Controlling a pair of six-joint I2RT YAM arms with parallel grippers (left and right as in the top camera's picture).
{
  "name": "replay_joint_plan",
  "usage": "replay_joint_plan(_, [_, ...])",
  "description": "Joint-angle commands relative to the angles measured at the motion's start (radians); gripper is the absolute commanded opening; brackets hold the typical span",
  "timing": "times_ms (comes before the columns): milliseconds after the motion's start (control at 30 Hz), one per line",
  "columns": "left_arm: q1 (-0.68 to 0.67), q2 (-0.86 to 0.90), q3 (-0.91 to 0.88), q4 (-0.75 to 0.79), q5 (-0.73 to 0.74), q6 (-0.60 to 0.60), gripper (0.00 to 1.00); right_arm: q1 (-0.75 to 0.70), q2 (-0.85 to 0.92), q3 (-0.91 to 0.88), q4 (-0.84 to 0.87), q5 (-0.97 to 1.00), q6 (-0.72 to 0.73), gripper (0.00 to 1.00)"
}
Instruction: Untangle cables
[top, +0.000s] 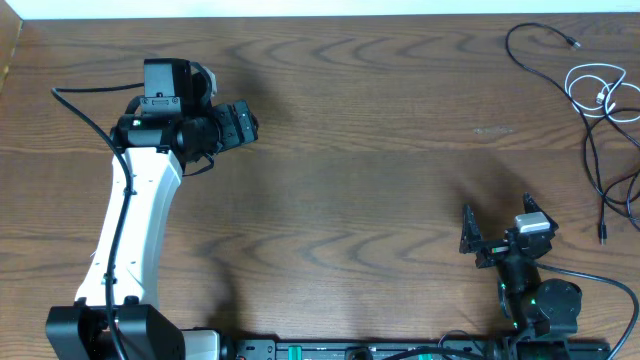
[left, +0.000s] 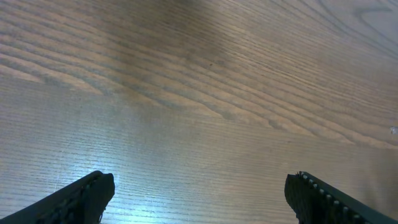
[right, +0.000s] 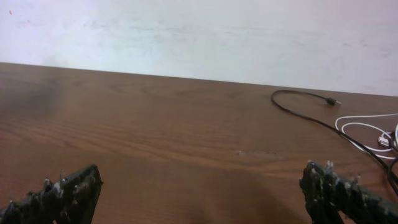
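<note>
Fingertips of my right gripper (right: 199, 193) stand wide and empty, my left gripper (left: 199, 196) likewise. Far right on the table (top: 350, 150), the black cable (top: 589, 150) and the looped white cable (top: 600, 95) overlap, running off-frame; their crossings are unclear.

Robotics lab bench: a broad brown wood-grain tabletop (top: 350, 150) stands against a bare white wall (right: 186, 37). A white-and-black robot arm (top: 130, 220) sits at near left and a smaller black robot arm (top: 535, 295) at near right, by a black mounting rail (top: 330, 350) along the near edge.
</note>
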Motion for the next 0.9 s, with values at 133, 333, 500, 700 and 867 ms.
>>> replay_joint_plan(133, [-0.002,0.006,0.004,-0.002,-0.006,0.008,0.94,0.004,-0.009,-0.005,0.000,0.001,0.014,0.99])
replay_joint_plan(333, [-0.002,0.006,0.004,-0.002,-0.006,0.008,0.94,0.004,-0.009,-0.005,0.000,0.000,0.014,0.99])
replay_joint_plan(500, [-0.002,0.006,0.004,-0.002,-0.006,0.008,0.94,0.004,-0.009,-0.005,0.000,0.000,0.014,0.99])
replay_joint_plan(700, [-0.002,0.006,0.004,-0.002,-0.059,0.008,1.00,0.004,-0.009,-0.005,0.000,0.000,0.014,0.99])
replay_joint_plan(867, [0.000,-0.005,0.004,-0.006,-0.167,0.009,1.00,0.004,-0.009,-0.005,0.000,0.000,0.014,0.99])
